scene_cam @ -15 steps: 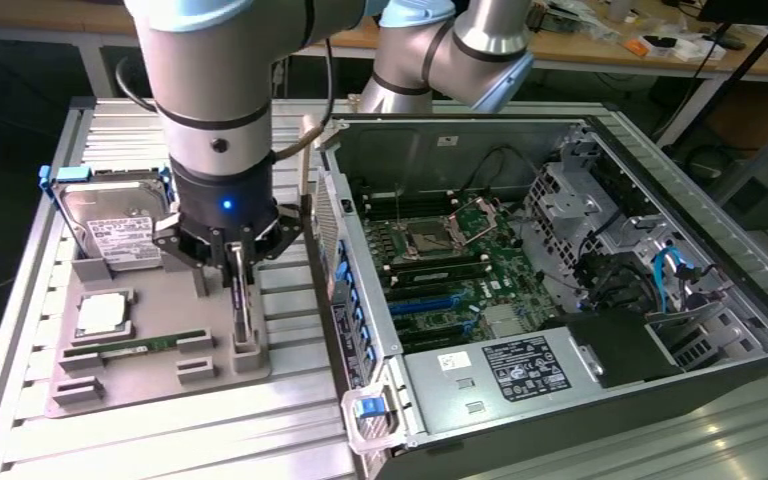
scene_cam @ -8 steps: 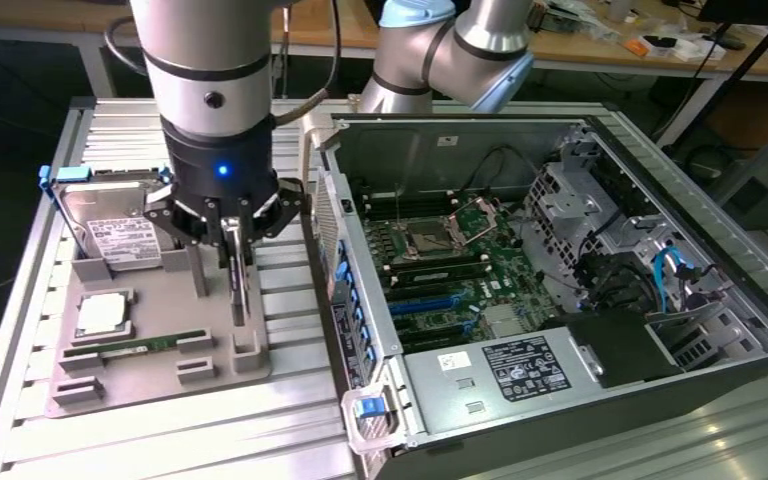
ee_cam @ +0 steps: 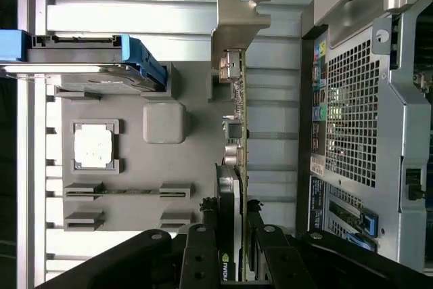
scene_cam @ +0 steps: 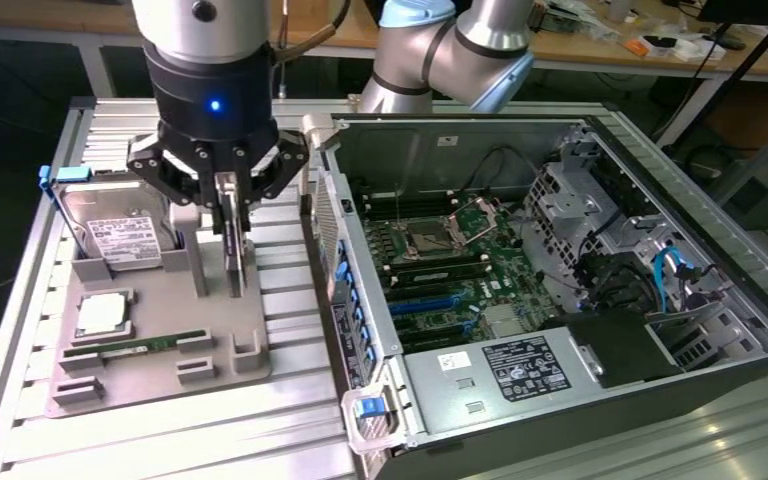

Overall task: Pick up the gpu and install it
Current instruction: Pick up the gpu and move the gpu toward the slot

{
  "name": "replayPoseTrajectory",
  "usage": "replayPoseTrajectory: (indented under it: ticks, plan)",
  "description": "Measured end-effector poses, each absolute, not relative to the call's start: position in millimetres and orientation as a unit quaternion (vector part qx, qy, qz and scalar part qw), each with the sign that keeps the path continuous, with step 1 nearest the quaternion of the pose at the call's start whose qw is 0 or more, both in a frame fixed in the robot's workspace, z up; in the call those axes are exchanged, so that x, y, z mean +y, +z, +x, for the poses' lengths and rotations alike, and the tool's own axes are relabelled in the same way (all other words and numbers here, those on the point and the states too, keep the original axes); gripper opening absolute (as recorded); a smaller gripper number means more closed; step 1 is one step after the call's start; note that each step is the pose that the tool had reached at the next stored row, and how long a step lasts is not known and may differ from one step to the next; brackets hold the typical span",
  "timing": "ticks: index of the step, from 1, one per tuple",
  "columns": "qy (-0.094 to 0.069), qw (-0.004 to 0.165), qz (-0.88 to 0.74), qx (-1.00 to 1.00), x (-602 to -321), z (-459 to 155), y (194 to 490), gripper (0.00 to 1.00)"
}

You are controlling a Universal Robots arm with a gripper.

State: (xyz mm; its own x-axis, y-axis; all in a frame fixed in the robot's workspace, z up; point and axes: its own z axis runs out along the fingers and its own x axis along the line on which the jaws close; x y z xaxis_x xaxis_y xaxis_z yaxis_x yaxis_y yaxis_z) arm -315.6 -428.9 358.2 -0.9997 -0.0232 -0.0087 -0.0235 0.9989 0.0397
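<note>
The black two-fingered gripper (scene_cam: 231, 225) is clamped on the gpu (scene_cam: 235, 262), a thin green circuit card with a dark face, standing on its long edge directly beneath it. The exterior view shows the card hanging straight down from the jaws to the upright posts of the flat grey plastic holder tray (scene_cam: 211, 350); whether its lower edge rests in the slot or has cleared it cannot be told.

The wrist view shows the grip closer: the gripper (ee_cam: 231, 213) has a black finger (ee_cam: 207, 216) on each face of the gpu (ee_cam: 233, 167), which is seen edge-on. At the card's end farthest from the gripper is its silver metal end bracket (ee_cam: 238, 21).

Beside the gripper, toward the exterior view's left, the tray holds a boxy silver hard drive with a white label (scene_cam: 120, 238), a square silver processor chip (scene_cam: 101, 315) and a narrow green memory stick (scene_cam: 137, 347). On the gripper's other side lies the open grey computer case (scene_cam: 491, 125), whose green motherboard (scene_cam: 451, 250) the exterior view exposes, while the wrist view catches the case's perforated rear panel (ee_cam: 358, 99).
</note>
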Motion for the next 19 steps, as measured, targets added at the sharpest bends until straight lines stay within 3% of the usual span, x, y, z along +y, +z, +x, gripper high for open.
replayPoseTrajectory:
  ticks: [19]
  plan:
    - [0.02,0.004,-0.012,1.0,-428.9,-315.6,428.0,0.27]
